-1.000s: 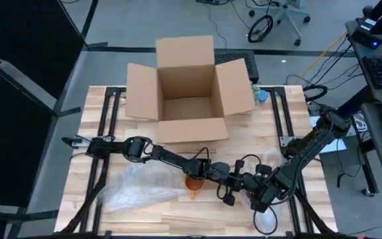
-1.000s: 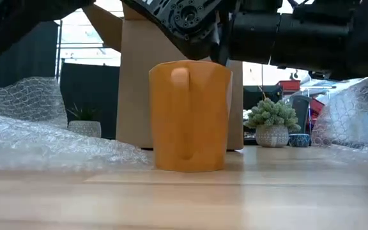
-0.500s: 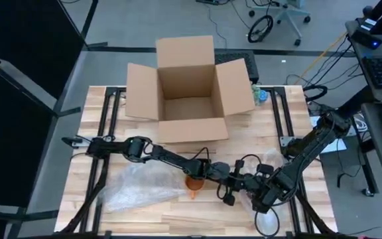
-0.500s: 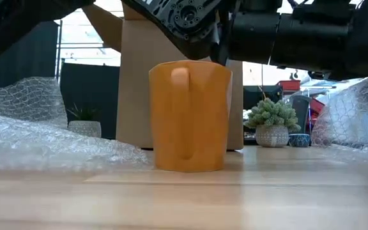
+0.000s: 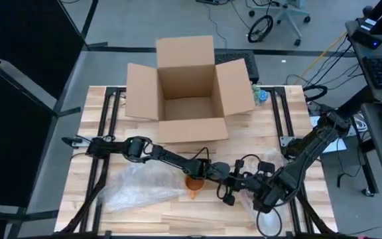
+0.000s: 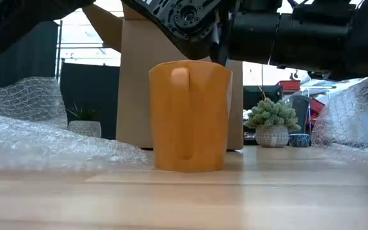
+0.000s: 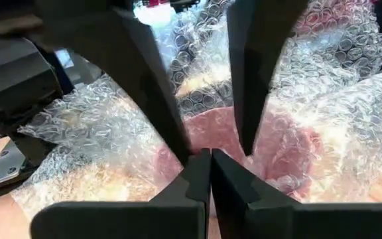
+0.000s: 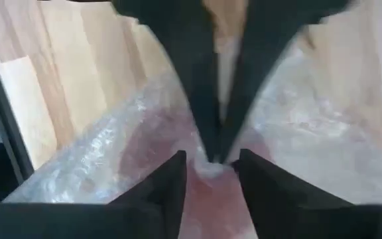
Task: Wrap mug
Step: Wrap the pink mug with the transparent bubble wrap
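From above, the orange mug (image 5: 192, 185) sits near the table's front edge beside the bubble wrap (image 5: 141, 184), and only the right gripper (image 5: 262, 202) has crept slightly versus a second ago. Low down, the mug (image 6: 190, 116) hasn't budged, upright on the wood. Wrist cams: the left gripper (image 7: 211, 156) looks pinched together, and the right gripper (image 8: 216, 156) is open over bubble wrap.

The light wooden slatted worktop (image 5: 91, 116) carries an open brown cardboard box (image 5: 186, 89) at the far side, an upright orange ceramic mug (image 6: 189, 116) near the front, and clear crumpled bubble wrap sheets (image 5: 138, 184) beside the mug.
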Controlling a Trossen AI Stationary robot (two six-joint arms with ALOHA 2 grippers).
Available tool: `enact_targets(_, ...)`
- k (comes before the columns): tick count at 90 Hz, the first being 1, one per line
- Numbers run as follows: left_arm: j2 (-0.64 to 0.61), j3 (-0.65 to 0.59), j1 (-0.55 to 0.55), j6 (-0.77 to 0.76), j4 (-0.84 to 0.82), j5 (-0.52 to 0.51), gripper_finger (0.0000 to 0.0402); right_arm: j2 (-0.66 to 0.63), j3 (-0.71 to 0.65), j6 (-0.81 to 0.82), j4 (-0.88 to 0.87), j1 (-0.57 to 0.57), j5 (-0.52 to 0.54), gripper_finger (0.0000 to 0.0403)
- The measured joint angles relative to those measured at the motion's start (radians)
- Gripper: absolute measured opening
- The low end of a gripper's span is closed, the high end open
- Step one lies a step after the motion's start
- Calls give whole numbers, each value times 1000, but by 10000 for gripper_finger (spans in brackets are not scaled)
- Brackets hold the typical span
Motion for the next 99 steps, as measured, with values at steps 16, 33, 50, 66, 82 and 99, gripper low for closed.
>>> enact_targets(16,0,0,0,0,0,0,0,0,129,10,-120,9,-23,156)
enact_targets(33,0,0,0,-1,0,0,0,0,214,149,-174,103,-109,152)
enact_targets(50,0,0,0,-1,2,0,0,0,217,405,-179,235,-241,143)
enact_targets(66,0,-1,0,-1,4,0,0,21,212,599,-175,345,-144,140)
enact_targets(82,0,-1,0,-2,5,0,0,84,151,598,-168,372,-92,139)
enact_targets(99,1,-2,0,-3,21,1,0,120,98,527,-139,340,-53,139)
